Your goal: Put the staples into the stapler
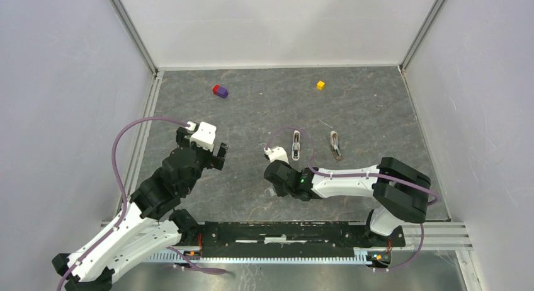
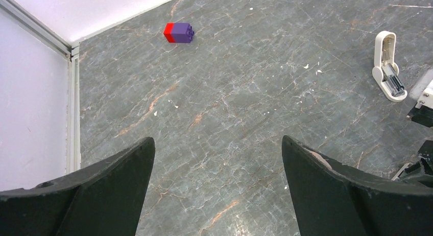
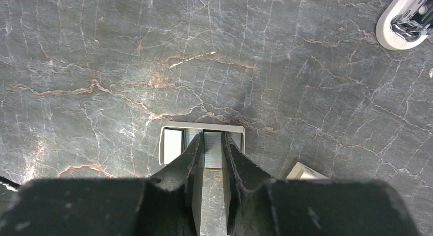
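"Where is the stapler [image 2: 389,66] right now?"

"Lying open on the counter [image 1: 378,114], about midway between the left and right edges and a little toward the far edge from my right gripper [image 3: 212,139]. The grey metal inside shows between its white arms."

"And the staples?"

"In a small white box [image 3: 204,125] flat on the counter, on the near side of the stapler and a little toward the left edge. My right fingers [image 3: 191,162] reach into it, one on each side of a strip of staples [image 3: 213,153]. The strip fills the narrow gap between them, so I judge it pinched."

"Your left gripper [image 2: 217,140]?"

"Spread wide and holding nothing, over bare counter nearer the left edge. The red-and-purple block [image 2: 178,32] lies beyond it, toward the far-left corner."

"So how do you lift the strip well?"

"I go straight up and slowly, so the strip clears the box walls without dragging the box or the strips next to it. I squeeze gently, because a strip like this probably snaps if it bends. I keep it level, then turn it lengthways to match the stapler's metal track before lowering it. If the stapler skids, my left gripper could steady its white base."
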Tool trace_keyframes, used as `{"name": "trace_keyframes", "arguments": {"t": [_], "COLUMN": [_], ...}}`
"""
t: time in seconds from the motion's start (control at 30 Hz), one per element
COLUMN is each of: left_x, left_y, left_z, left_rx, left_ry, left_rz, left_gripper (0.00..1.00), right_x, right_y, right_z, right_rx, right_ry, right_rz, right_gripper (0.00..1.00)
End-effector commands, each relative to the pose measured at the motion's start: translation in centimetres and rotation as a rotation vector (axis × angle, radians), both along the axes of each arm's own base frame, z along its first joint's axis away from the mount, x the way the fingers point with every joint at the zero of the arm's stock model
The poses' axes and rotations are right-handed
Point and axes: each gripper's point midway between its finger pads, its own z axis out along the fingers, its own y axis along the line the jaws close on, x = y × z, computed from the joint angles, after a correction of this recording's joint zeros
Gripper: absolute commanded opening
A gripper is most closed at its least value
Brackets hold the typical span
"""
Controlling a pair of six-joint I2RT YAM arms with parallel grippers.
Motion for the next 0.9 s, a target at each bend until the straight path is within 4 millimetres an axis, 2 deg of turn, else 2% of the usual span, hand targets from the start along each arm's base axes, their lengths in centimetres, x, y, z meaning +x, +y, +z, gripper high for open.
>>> {"name": "trace_keyframes", "arguments": {"t": [0.0,0.23,0.63,0.73,0.87], "left_x": [0.3,0.3,0.3,0.3,0.3], "left_y": [-0.1,-0.1,-0.1,-0.1,-0.2], "left_z": [1.1,1.0,1.1,1.0,1.0], "left_rx": [-0.028,-0.026,-0.026,-0.025,-0.026], "left_ry": [-0.041,-0.039,-0.040,-0.039,-0.038], "left_rz": [0.002,0.001,0.001,0.001,-0.001], "left_gripper": [1.00,1.00,1.00,1.00,1.00], "right_x": [0.7,0.9,0.9,0.9,0.9], "right_y": [0.9,1.2,1.3,1.6,1.9], "right_z": [1.9,3.1,3.7,3.9,4.0], "right_rx": [0.037,0.066,0.075,0.086,0.071], "right_ry": [-0.042,-0.060,-0.065,-0.068,-0.079], "right_rz": [-0.003,-0.006,0.000,0.022,0.062], "right_gripper": [0.20,0.19,0.18,0.21,0.29]}}
